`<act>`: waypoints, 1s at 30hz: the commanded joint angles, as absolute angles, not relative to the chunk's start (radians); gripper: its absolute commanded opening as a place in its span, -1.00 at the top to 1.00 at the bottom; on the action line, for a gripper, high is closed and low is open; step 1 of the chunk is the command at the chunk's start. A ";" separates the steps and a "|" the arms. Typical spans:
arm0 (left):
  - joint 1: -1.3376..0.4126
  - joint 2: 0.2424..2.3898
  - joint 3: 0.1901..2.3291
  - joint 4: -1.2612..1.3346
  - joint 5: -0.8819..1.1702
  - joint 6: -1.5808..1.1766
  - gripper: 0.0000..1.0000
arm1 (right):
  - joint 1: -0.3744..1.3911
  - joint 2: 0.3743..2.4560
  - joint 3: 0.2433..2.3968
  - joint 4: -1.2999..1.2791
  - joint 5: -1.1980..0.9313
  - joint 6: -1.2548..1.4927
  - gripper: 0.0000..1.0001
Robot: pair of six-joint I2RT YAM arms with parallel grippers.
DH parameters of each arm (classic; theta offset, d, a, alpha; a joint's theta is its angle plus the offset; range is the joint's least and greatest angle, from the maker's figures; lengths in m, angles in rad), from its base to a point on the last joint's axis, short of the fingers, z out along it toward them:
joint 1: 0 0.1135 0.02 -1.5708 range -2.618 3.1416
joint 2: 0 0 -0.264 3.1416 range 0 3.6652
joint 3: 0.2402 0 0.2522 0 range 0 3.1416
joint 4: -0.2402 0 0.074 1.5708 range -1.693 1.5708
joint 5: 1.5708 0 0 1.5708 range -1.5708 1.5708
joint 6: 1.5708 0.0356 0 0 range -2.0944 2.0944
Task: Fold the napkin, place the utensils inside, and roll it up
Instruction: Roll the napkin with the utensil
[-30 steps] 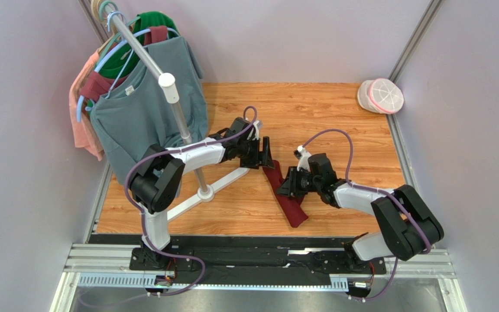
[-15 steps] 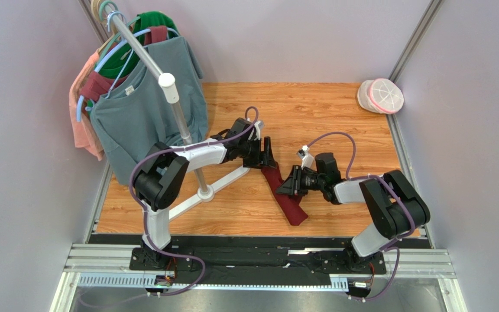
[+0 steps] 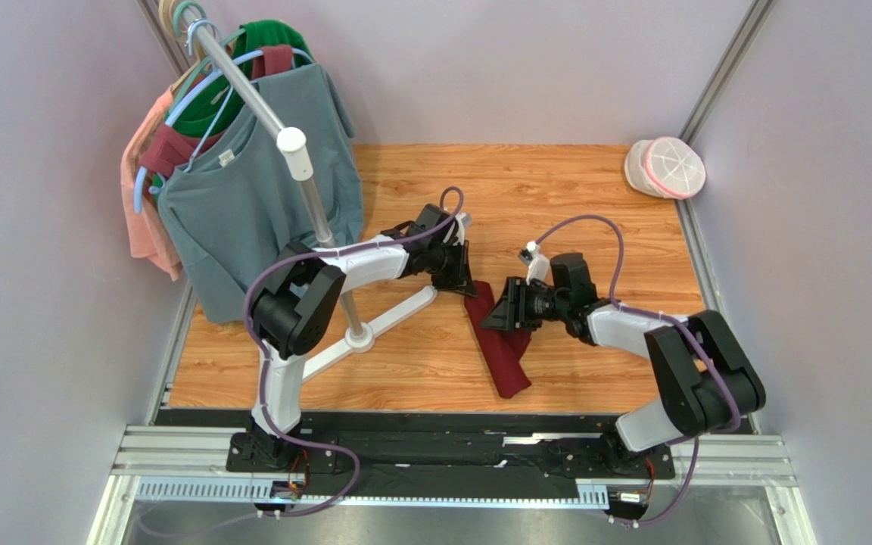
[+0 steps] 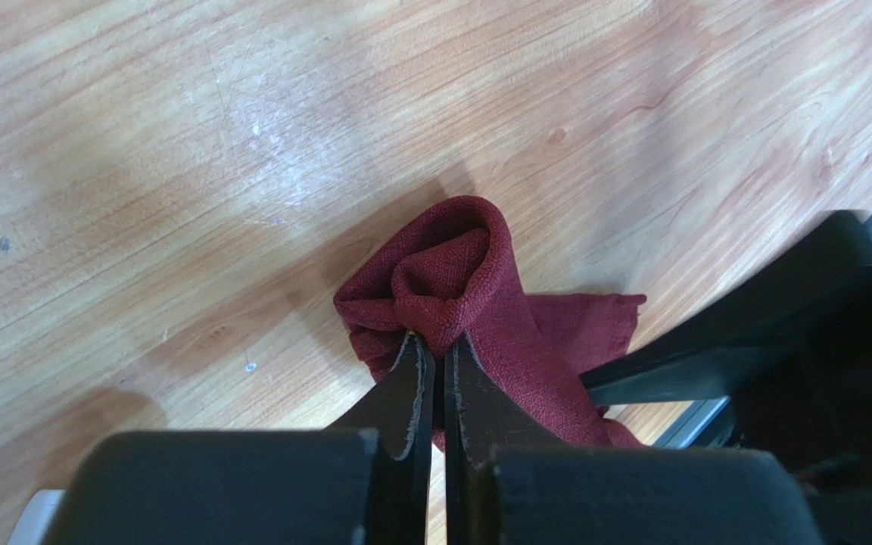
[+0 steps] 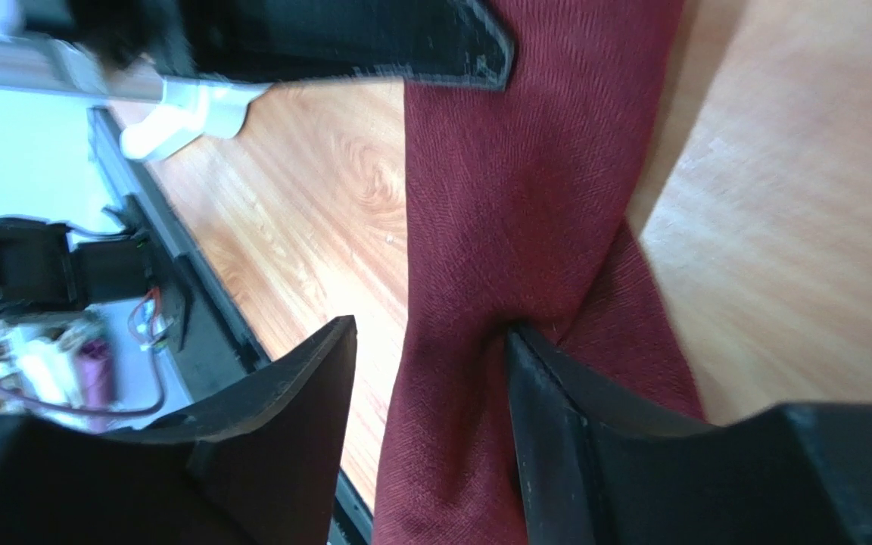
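Note:
The napkin point(image 3: 500, 346) is a dark red roll lying slantwise on the wooden table, between the two arms. My left gripper point(image 3: 470, 284) is shut on the roll's far end, pinching a fold of cloth point(image 4: 450, 267) between its fingertips point(image 4: 438, 346). My right gripper point(image 3: 505, 313) stands open astride the middle of the roll. In the right wrist view the napkin point(image 5: 497, 204) runs between the fingers point(image 5: 293, 386); one finger presses a crease, the other stands off the cloth. The utensils are hidden.
A clothes rack point(image 3: 310, 216) hung with shirts point(image 3: 242, 199) stands at the left, its white T-shaped base point(image 3: 375, 329) just left of the napkin. A white and pink lidded container point(image 3: 666, 167) sits at the back right corner. Grey walls close in the table.
My left gripper has closed on the napkin's far end. My right gripper has opened off the roll and shifted slightly toward the back.

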State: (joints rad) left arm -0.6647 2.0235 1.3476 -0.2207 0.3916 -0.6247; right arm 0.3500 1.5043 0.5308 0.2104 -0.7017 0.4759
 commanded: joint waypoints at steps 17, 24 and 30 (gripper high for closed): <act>-0.669 2.049 1.433 -0.299 0.400 -0.604 1.00 | 0.837 1.431 0.856 -0.344 0.235 0.304 -0.13; -0.669 2.046 1.436 -0.301 0.396 -0.607 1.00 | 0.946 1.534 0.891 -0.397 0.392 0.321 -0.11; -0.669 2.051 1.440 -0.302 0.399 -0.607 1.00 | 1.014 1.571 0.908 -0.439 0.566 0.350 -0.12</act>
State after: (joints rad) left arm -0.6662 2.0426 1.4002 -0.2958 0.3916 -0.6189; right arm 0.9779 1.5520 0.8734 -0.3935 0.3958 0.3237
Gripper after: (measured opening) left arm 0.018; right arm 0.557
